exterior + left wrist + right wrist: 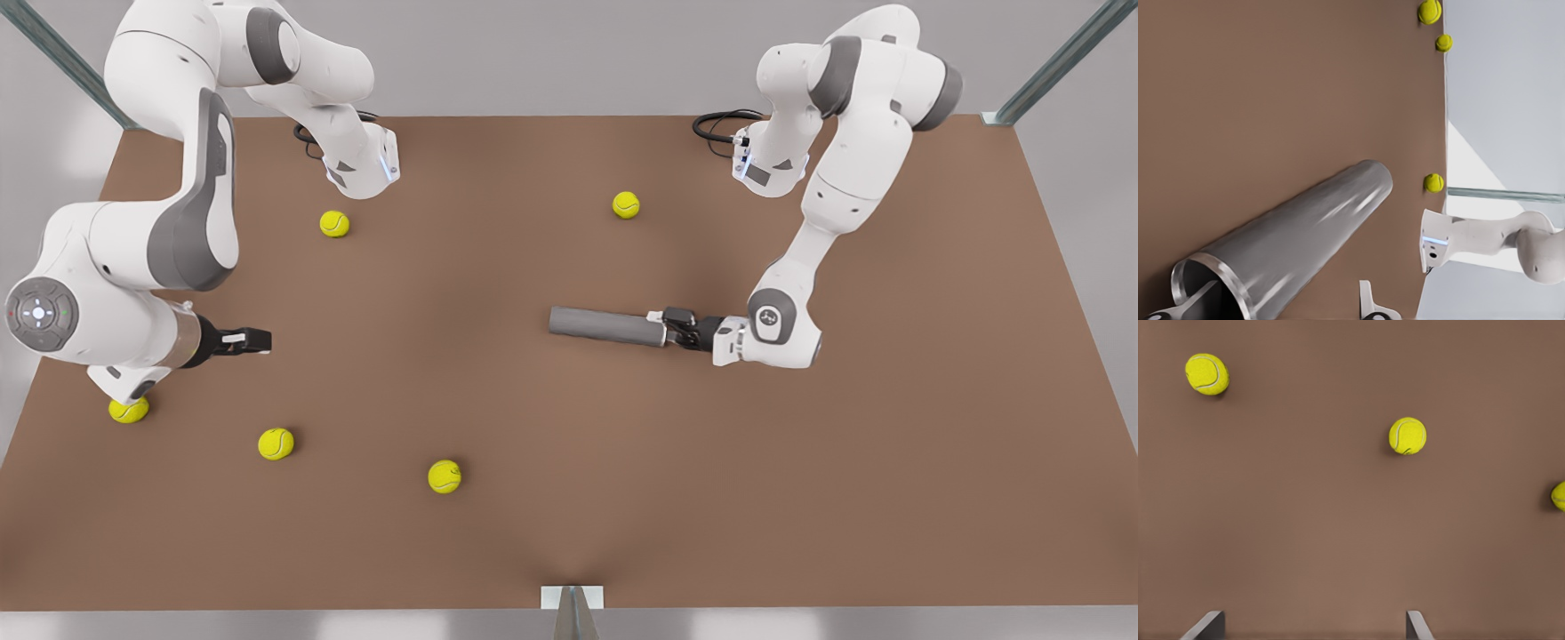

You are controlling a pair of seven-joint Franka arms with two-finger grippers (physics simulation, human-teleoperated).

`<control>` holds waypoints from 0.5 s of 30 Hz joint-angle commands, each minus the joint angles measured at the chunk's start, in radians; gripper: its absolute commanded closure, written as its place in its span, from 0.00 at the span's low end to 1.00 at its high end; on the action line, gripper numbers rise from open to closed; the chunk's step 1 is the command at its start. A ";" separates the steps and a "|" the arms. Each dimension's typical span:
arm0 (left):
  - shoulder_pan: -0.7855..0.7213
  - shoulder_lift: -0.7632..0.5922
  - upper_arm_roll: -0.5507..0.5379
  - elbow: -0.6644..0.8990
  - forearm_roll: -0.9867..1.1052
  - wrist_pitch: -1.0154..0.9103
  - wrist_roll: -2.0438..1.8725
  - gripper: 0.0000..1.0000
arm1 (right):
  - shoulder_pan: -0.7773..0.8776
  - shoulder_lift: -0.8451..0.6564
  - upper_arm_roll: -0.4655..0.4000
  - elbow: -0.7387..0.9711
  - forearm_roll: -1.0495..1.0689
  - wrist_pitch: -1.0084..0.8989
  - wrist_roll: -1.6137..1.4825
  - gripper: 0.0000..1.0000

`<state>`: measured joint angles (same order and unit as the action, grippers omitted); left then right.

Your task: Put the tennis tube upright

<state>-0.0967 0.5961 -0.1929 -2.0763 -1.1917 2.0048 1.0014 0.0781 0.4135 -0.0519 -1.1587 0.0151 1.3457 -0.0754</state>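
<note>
The tennis tube [606, 325] lies flat on the brown table, a grey cylinder with its hollow, metal-rimmed end pointing to the front view's right. My left gripper [673, 325] is at that end. In the left wrist view the tennis tube [1298, 233] runs away from the camera; one fingertip [1198, 305] sits inside the hollow mouth and the other [1368, 301] stands apart outside the wall, so the left gripper [1281, 305] is open. My right gripper [253, 340] hovers open over bare table at the front view's left, far from the tube.
Several yellow-green tennis balls lie scattered: one [334, 223] and one [626, 204] at the back, others [276, 444] [444, 476] near the front, one [129, 410] under the right arm. The right wrist view looks down on balls [1407, 435] [1207, 374].
</note>
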 commanded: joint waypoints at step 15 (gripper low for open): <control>-0.001 0.027 -0.014 0.002 -0.011 0.009 0.048 0.26 | 0.052 0.004 0.011 -0.004 0.005 0.013 0.028 0.00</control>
<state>-0.0982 0.6228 -0.2060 -2.0742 -1.2029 2.0109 1.0298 0.1254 0.4184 -0.0413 -1.1632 0.0233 1.3487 -0.0631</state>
